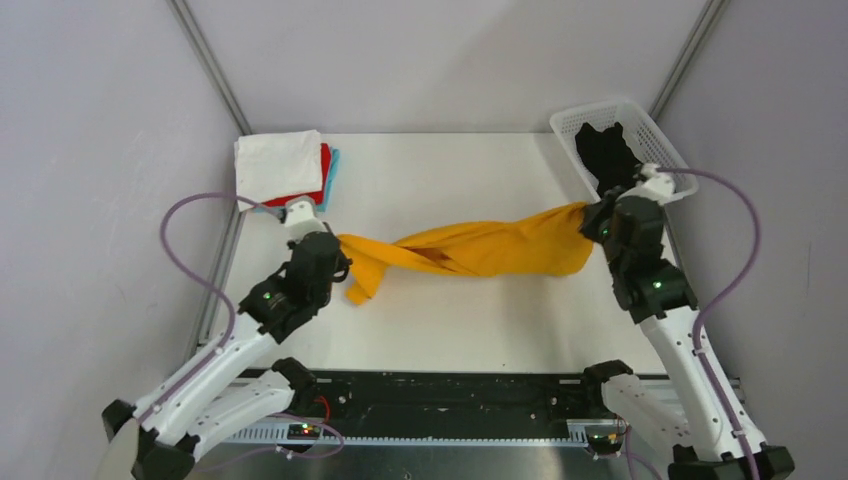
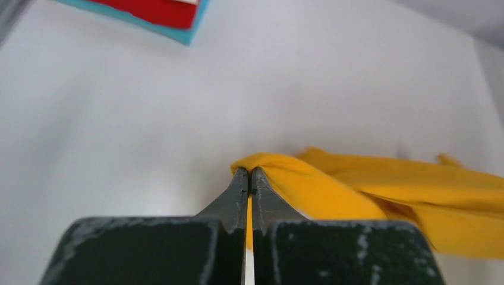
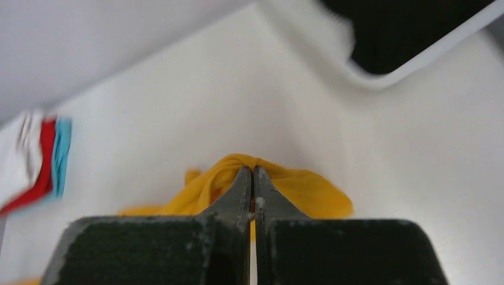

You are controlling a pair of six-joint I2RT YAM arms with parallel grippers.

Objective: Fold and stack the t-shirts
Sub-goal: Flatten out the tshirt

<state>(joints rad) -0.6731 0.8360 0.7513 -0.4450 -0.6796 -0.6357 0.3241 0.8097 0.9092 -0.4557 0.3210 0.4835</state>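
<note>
A mustard-yellow t-shirt [image 1: 480, 250] hangs stretched and twisted between my two grippers over the middle of the table. My left gripper [image 1: 338, 243] is shut on its left end; the left wrist view shows the cloth [image 2: 333, 190] pinched at the tips [image 2: 250, 172]. My right gripper [image 1: 588, 213] is shut on its right end, with cloth [image 3: 309, 193] bunched at the tips [image 3: 252, 171]. A black t-shirt [image 1: 607, 152] lies in the basket. Folded white [image 1: 277, 163], red [image 1: 325, 172] and light-blue [image 1: 333, 170] t-shirts are stacked at the back left.
The white lattice basket [image 1: 665, 148] stands at the back right, right behind my right gripper. The white table [image 1: 450, 330] has grey walls on three sides. The folded stack sits close behind my left arm. Purple cables loop beside both arms.
</note>
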